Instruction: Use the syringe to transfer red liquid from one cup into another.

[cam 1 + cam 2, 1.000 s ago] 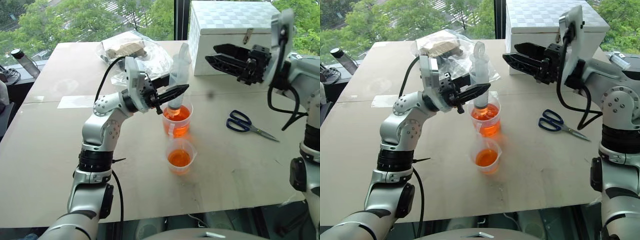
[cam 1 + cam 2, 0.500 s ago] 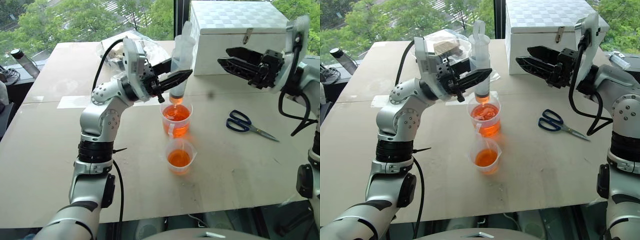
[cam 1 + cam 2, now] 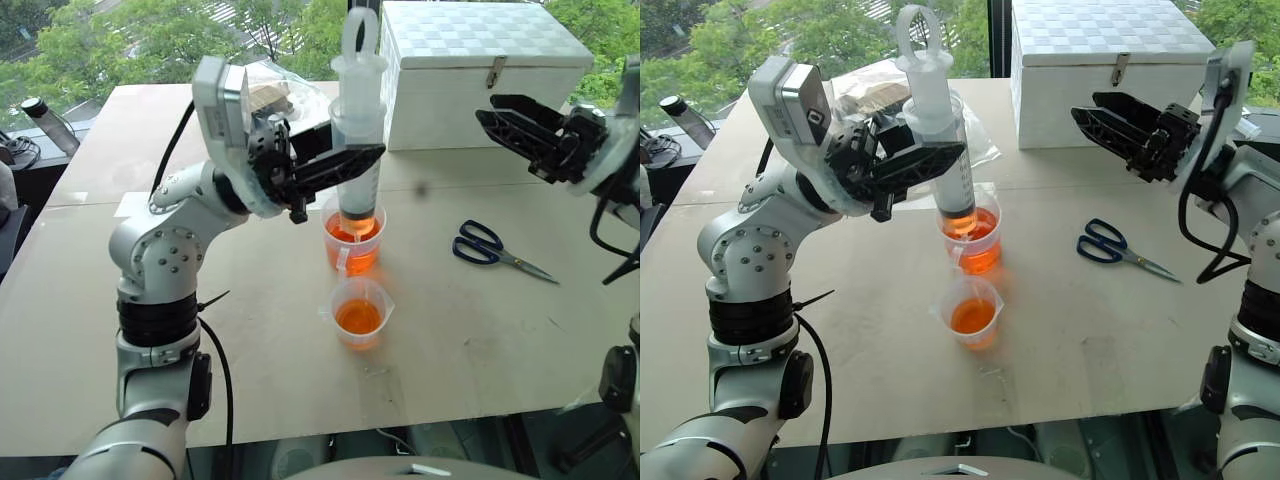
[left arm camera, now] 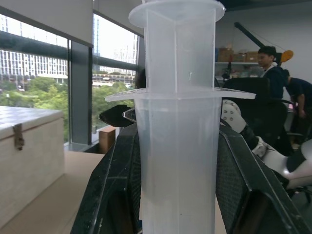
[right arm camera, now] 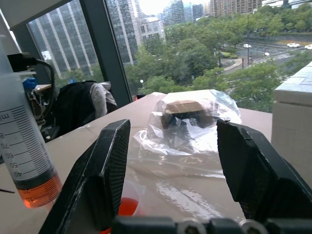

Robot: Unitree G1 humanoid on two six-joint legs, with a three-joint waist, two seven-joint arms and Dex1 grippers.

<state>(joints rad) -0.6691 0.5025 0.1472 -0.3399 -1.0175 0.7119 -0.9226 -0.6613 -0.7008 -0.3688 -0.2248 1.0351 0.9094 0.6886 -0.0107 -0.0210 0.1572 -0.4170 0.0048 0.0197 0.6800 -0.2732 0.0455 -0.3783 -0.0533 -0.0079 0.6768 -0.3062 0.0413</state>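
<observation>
**Syringe held over the tall cup**

Nearest, the small cup [image 3: 359, 312] is holding red liquid [image 3: 358, 317]. Behind it, the left gripper [image 3: 352, 160] is clamping the syringe [image 3: 357, 150] upright, tip above the half-full tall cup [image 3: 353, 238]. The right gripper [image 3: 522, 120] is hanging open, empty.

My head's two eyes look down over the tan table [image 3: 450, 330]; both wrist cameras sit close, sharing the large clear plastic syringe [image 4: 178, 146].
</observation>
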